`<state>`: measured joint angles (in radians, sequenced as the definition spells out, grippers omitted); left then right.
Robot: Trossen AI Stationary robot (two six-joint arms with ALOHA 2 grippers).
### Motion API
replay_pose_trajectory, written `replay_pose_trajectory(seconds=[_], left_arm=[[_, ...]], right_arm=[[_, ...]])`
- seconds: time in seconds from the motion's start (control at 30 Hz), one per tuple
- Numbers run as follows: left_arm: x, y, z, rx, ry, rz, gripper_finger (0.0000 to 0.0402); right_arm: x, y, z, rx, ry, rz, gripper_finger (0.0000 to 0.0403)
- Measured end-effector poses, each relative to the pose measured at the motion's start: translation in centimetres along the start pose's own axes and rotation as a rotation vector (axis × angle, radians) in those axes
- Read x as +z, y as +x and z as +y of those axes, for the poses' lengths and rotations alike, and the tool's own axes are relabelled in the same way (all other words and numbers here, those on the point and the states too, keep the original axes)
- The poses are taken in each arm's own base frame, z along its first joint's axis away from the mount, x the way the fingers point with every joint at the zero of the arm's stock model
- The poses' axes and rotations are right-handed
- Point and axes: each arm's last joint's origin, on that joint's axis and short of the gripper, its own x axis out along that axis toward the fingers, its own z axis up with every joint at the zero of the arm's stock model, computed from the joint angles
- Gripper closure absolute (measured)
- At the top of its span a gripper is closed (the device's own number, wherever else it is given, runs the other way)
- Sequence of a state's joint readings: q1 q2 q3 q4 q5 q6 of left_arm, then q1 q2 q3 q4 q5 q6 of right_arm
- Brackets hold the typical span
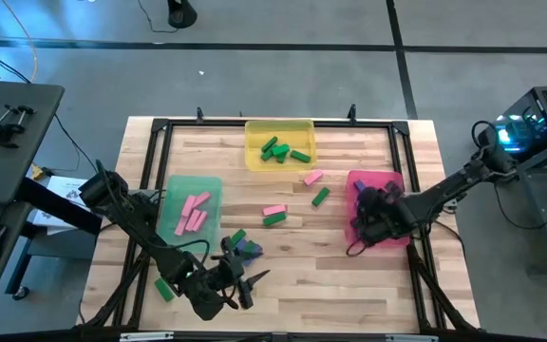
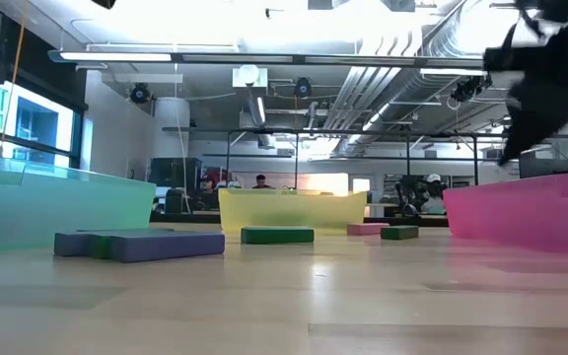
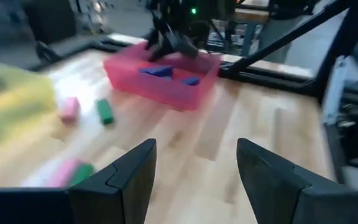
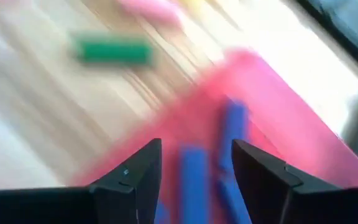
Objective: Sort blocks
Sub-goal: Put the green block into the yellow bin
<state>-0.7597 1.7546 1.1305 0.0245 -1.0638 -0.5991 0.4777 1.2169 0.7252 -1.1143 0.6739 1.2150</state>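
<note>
Loose blocks lie flat on the wooden table: a pink one (image 1: pixel 313 177), a green one (image 1: pixel 320 196), a pink and green pair (image 1: pixel 273 215), a green and blue-purple cluster (image 1: pixel 243 245), and a green one (image 1: pixel 164 288) near the left arm. Green blocks (image 1: pixel 278 150) lie in the yellow tray, pink blocks (image 1: pixel 193 214) in the green tray, blue blocks (image 4: pixel 229 130) in the pink tray. My left gripper (image 1: pixel 245 285) hovers open near the table's near edge, empty (image 3: pixel 194 146). My right gripper (image 1: pixel 364 217) is open over the pink tray (image 4: pixel 196 146).
The yellow tray (image 1: pixel 254 161) stands at the far middle, the green tray (image 1: pixel 171 185) on the left, the pink tray (image 1: pixel 397 180) on the right. A black frame (image 1: pixel 160 128) borders the table. Bare wood (image 1: pixel 330 285) spreads along the near side.
</note>
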Motion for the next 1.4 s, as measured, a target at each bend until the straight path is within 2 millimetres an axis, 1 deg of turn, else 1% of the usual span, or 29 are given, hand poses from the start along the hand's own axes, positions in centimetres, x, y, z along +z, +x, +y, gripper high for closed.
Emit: replay_pose_trajectory(seconds=[0.07,0.13,0.23,0.3,0.37,0.43,0.53,0.6,0.63,0.7,0.8,0.93,1.0,1.1,1.23,1.33,1.4], left_arm=[[0.3,-0.1,-0.4,-0.045,-0.08,-0.005,0.0191],[0.7,-0.2,-1.1,-0.089,-0.121,-0.025,0.0196],[1.0,-0.3,-2.5,-0.121,-0.11,-0.013,0.021],[1.7,-0.4,-3.7,-0.155,-0.131,0.018,0.0221],[2.5,-0.9,-4.5,-0.169,-0.137,0.075,0.0231],[2.9,-1.4,-5.3,-0.191,-0.158,0.173,0.0239],[2.9,-2.6,-5.9,-0.201,-0.243,0.399,0.0248],[1.9,-3.5,-6.1,-0.182,-0.343,0.586,0.0253],[1.1,-4.0,-6.2,-0.162,-0.401,0.677,0.0256],[-1.1,-4.8,-6.5,-0.07,-0.502,0.849,0.026],[-4.0,-6.2,-6.8,0.108,-0.619,1.052,0.0265],[-7.1,-7.5,-6.7,0.332,-0.634,1.239,0.0266],[-8.1,-7.9,-6.4,0.449,-0.622,1.336,0.0266],[-8.2,-8.4,-5.9,0.544,-0.598,1.42,0.0266],[-7.4,-8.8,-4.8,0.603,-0.535,1.423,0.0266],[-6.5,-9.6,-3.1,0.771,-0.432,1.458,0.0267],[-5.9,-10.1,-2.0,0.87,-0.367,1.45,0.0271]], right_arm=[[0.0,-0.9,0.9,0.085,0.001,-0.13,0.0225],[0.0,-1.8,2.0,0.174,-0.01,-0.244,0.0225],[-0.3,-3.3,3.9,0.313,-0.061,-0.371,0.0224],[-0.6,-4.3,4.9,0.391,-0.096,-0.44,0.0224],[-0.9,-5.1,5.6,0.433,-0.132,-0.492,0.0224],[-1.4,-5.7,5.9,0.459,-0.169,-0.524,0.0224],[-1.8,-6.0,6.2,0.456,-0.177,-0.565,0.0224],[-2.3,-6.0,6.4,0.439,-0.192,-0.581,0.0224],[-2.5,-5.9,6.6,0.431,-0.196,-0.586,0.0224],[-3.0,-5.7,7.0,0.416,-0.214,-0.585,0.0224],[-3.7,-5.0,7.7,0.394,-0.236,-0.576,0.0224],[-4.5,-4.0,8.8,0.357,-0.282,-0.569,0.0224],[-4.8,-3.5,9.2,0.338,-0.305,-0.564,0.0224],[-5.1,-3.1,9.5,0.319,-0.318,-0.561,0.0224],[-4.9,-2.8,9.6,0.309,-0.296,-0.561,0.0224],[-4.9,-2.9,9.6,0.312,-0.288,-0.564,0.0224],[-4.9,-2.9,9.6,0.309,-0.287,-0.568,0.0224]])
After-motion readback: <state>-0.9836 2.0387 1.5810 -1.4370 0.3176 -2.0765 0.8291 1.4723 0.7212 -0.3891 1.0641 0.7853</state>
